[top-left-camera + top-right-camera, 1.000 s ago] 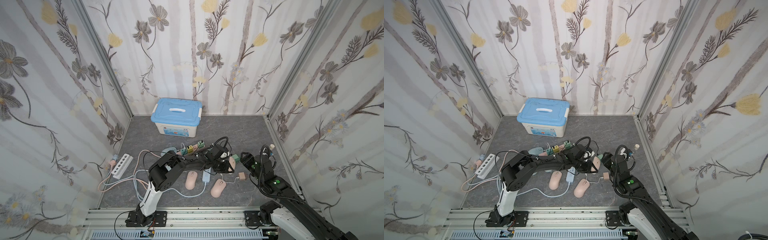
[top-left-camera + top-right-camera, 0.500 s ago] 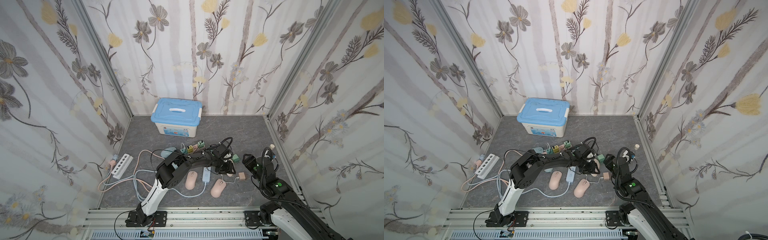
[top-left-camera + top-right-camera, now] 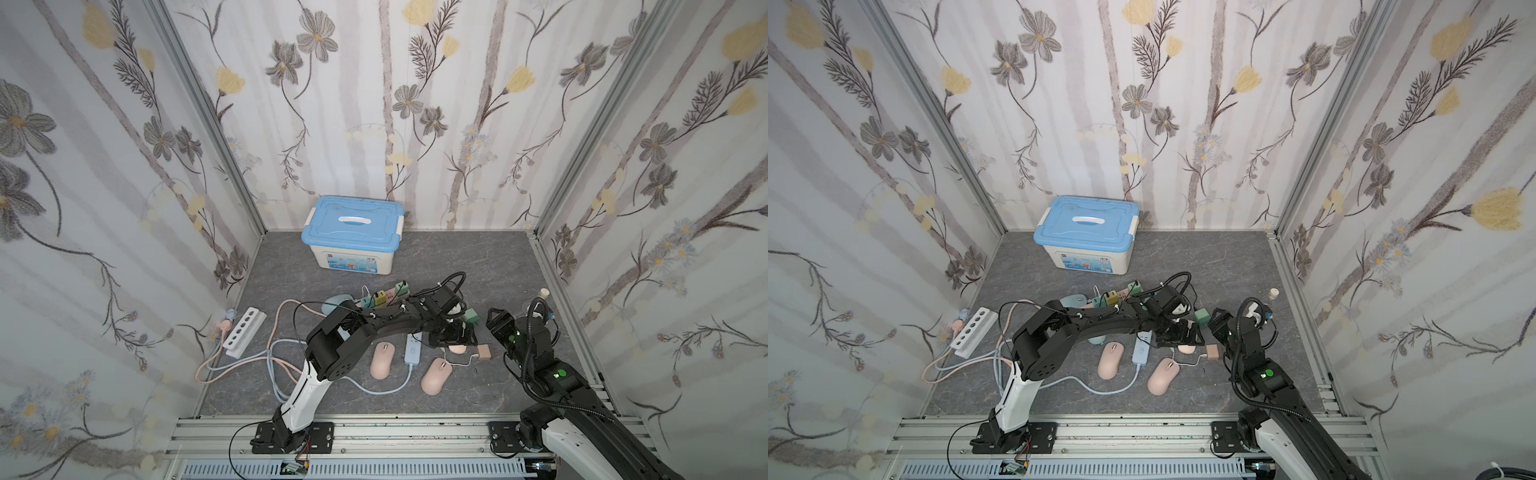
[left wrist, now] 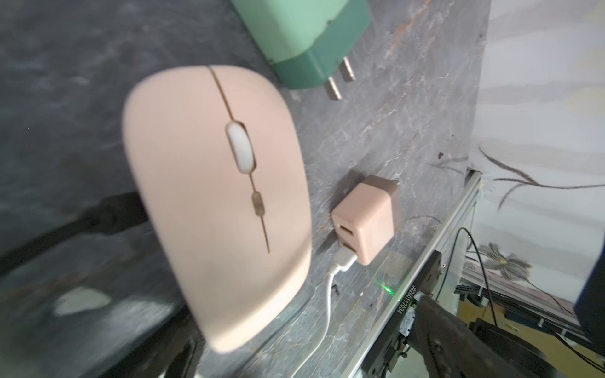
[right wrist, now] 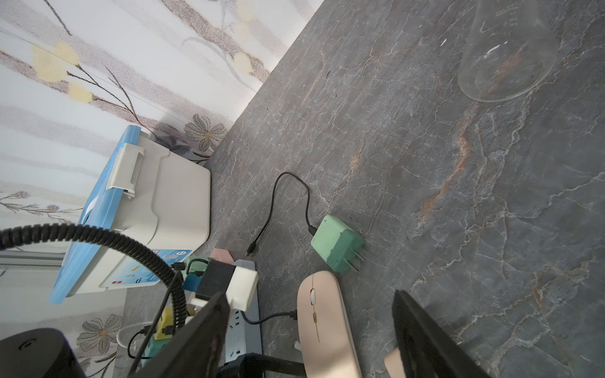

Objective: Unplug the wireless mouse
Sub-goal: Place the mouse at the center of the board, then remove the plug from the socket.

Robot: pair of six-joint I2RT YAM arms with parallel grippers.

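The pink wireless mouse (image 3: 458, 348) (image 3: 1187, 349) lies on the grey floor, large in the left wrist view (image 4: 216, 196). My left gripper (image 3: 451, 334) (image 3: 1179, 336) hovers right over it, open and holding nothing; its fingers show only as dark blurs. A green charger (image 5: 337, 243) (image 4: 304, 42) lies just beyond the mouse (image 5: 327, 327). Its black cable (image 5: 288, 186) ends free on the floor, apart from the mouse. My right gripper (image 3: 496, 326) (image 5: 311, 340) stands open and empty to the right of the mouse.
A pink charger (image 3: 484, 352) (image 4: 363, 219) with a white cable sits next to the mouse. Two more pink mice (image 3: 382, 365) (image 3: 436, 376), a blue power strip (image 3: 412, 353), a white strip (image 3: 244, 332), a blue-lidded box (image 3: 353, 232) and a glass flask (image 5: 504, 55) stand around.
My left gripper went from shut to open and let go of the pink mouse, which came down from a raised hold to the floor. The right arm drew back slightly.
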